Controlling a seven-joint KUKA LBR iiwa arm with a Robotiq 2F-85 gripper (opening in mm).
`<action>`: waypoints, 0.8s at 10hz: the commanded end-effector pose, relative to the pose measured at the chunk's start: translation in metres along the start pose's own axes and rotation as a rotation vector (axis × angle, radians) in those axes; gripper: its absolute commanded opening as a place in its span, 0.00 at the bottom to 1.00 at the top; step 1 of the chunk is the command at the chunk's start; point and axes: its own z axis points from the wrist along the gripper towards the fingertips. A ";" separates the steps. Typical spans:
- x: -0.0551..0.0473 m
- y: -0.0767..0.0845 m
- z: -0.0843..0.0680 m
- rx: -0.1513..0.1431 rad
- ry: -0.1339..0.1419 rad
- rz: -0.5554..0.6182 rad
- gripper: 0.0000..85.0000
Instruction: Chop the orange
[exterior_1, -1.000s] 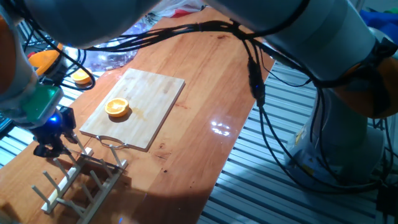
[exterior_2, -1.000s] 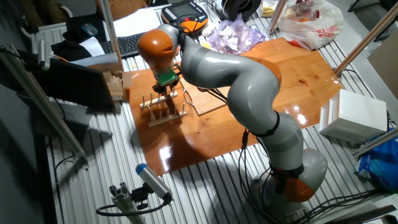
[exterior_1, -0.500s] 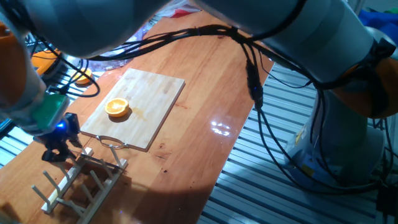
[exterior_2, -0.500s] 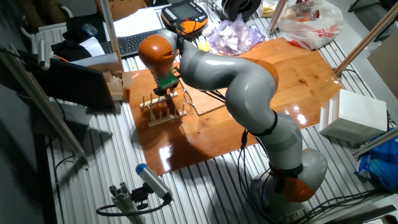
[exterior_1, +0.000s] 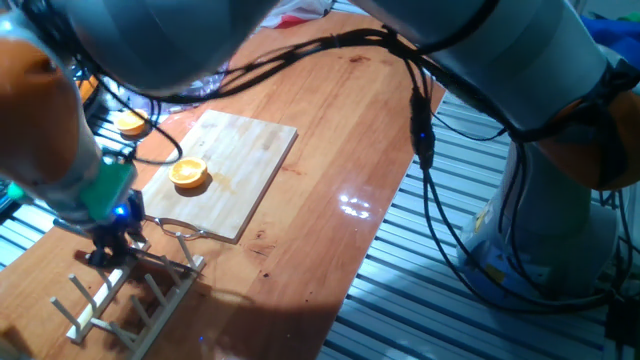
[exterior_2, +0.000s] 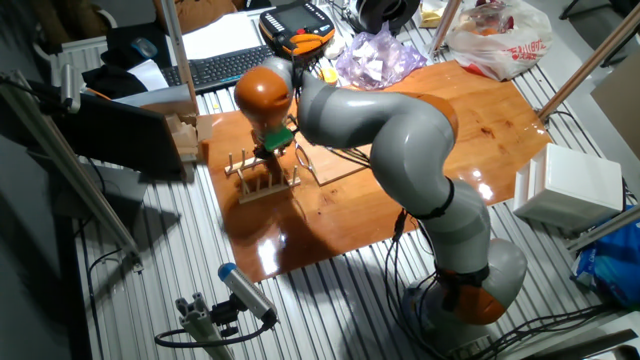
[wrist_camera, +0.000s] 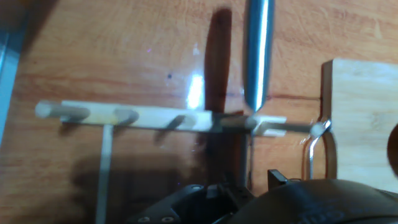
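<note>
The orange (exterior_1: 188, 172) is a half with its cut face up, lying on the pale wooden cutting board (exterior_1: 245, 150). My gripper (exterior_1: 108, 248) is low over the far end of the wooden peg rack (exterior_1: 130, 290), to the left of the board and apart from the orange. In the other fixed view the gripper (exterior_2: 270, 156) sits right above the rack (exterior_2: 262, 180). The hand view shows a silver blade (wrist_camera: 257, 53) running away from the fingers across the rack's rail (wrist_camera: 155, 117). The fingers are dark and mostly hidden, but they are part open.
The board's wire loop handle (exterior_1: 183, 231) lies next to the rack; it also shows in the hand view (wrist_camera: 316, 152). A second orange fruit (exterior_1: 130, 123) and a plastic bag lie beyond the board. The arm's black cables (exterior_1: 420, 140) hang over the table.
My gripper has moved right and lower along the rack, closer to the board's handle. The orange has not moved.
</note>
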 end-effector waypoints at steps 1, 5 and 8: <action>0.001 -0.002 0.000 -0.004 0.001 0.001 0.40; 0.002 -0.003 0.000 0.036 -0.040 0.034 0.20; 0.002 -0.003 0.000 0.051 -0.053 0.064 0.00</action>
